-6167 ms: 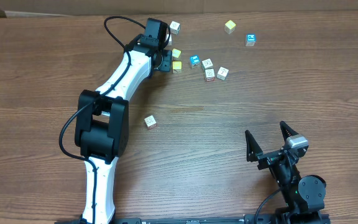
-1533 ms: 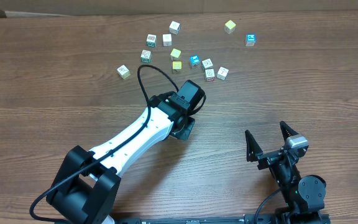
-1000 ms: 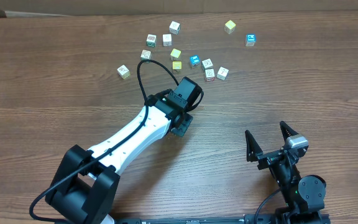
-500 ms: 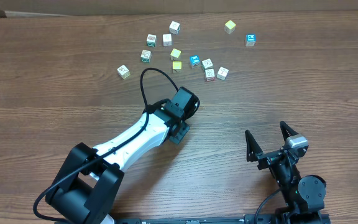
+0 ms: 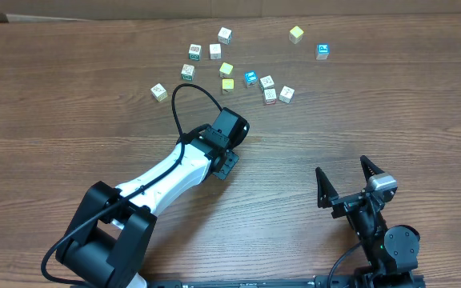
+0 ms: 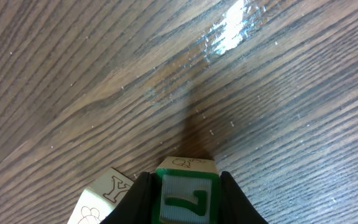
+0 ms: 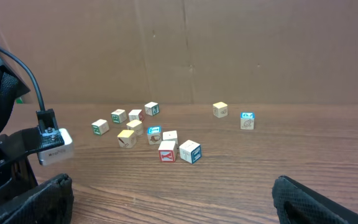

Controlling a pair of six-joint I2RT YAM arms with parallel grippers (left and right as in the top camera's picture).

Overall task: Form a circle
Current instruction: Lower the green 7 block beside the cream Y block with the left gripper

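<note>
Looking from overhead: left gripper (image 5: 226,164) over the middle of the brown wood-grain tabletop (image 5: 70,120), well apart from the loose cluster of small whitish printed wooden cubes (image 5: 215,50) by the far edge; right gripper (image 5: 346,180), fingers (image 5: 323,188) spread, by the near right corner. Left wrist: fingers pinch a green-faced wooden cube (image 6: 185,202) w/ a whitish Y-marked cube (image 6: 104,196) just beside. Right wrist: cluster left of ctr, toward far edge.

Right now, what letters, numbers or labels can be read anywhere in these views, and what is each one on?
"7" (possibly an upside-down L): green-faced cube in the left gripper.
"Y": whitish cube beside it.
Printed faces of the other cubes: too small to read.
</note>
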